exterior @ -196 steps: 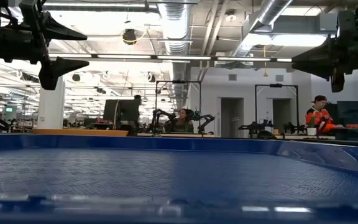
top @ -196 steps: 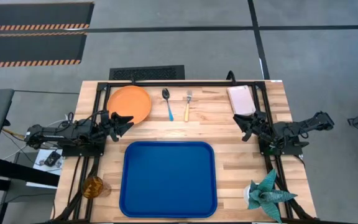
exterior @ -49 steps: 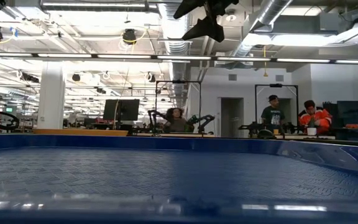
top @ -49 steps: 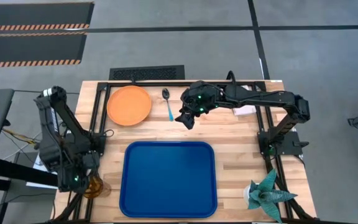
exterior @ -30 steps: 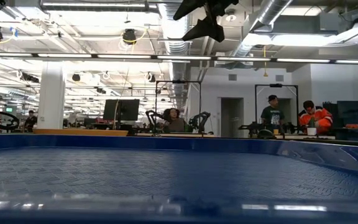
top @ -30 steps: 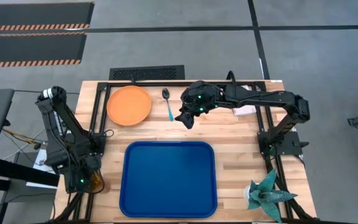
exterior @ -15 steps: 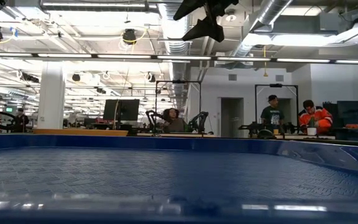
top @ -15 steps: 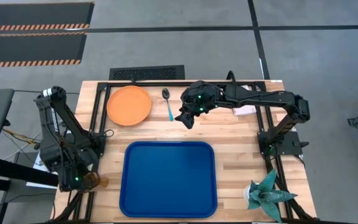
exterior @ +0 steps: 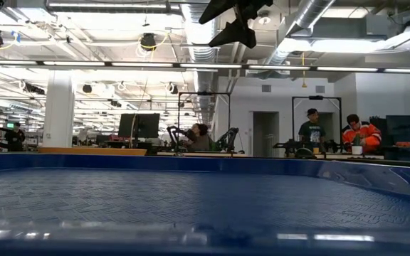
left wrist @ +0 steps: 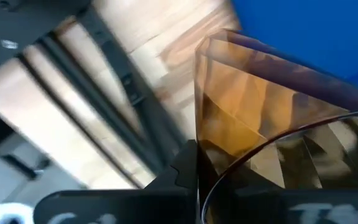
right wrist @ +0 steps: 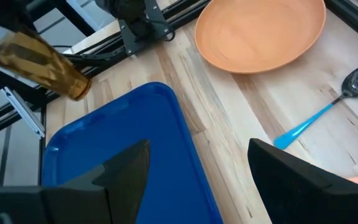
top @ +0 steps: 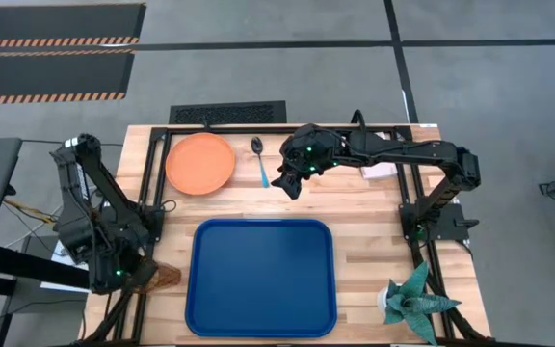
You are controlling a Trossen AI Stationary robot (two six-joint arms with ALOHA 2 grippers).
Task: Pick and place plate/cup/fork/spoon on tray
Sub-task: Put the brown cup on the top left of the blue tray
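The amber cup [top: 159,277] is tipped over at the table's near left corner, with my left gripper [top: 131,277] shut on it beside the blue tray [top: 260,278]. The same cup [right wrist: 39,62] shows slanted in the right wrist view. Near the far edge lie the orange plate [top: 200,162] and the blue-handled spoon [top: 261,162]. My right gripper [top: 291,185] hovers open just right of the spoon, above the table; the fork is hidden under it. My left gripper holds the cup at its open end [left wrist: 199,155], coming from the table's left side. One dark finger [left wrist: 182,171] lies against the outside of the wall; the other is inside the cup. The cup sits slanted, its base [right wrist: 74,88] pointing toward the tray.
A pinkish-white block [top: 379,166] lies under the right arm at the far right. A green plant figure [top: 412,301] stands at the near right corner. Black frame rails [top: 152,207] run along the table's left and right sides.
My left gripper has moved across to the cup and shut on it. The cup has tipped from upright to slanted, its base swinging toward the tray.
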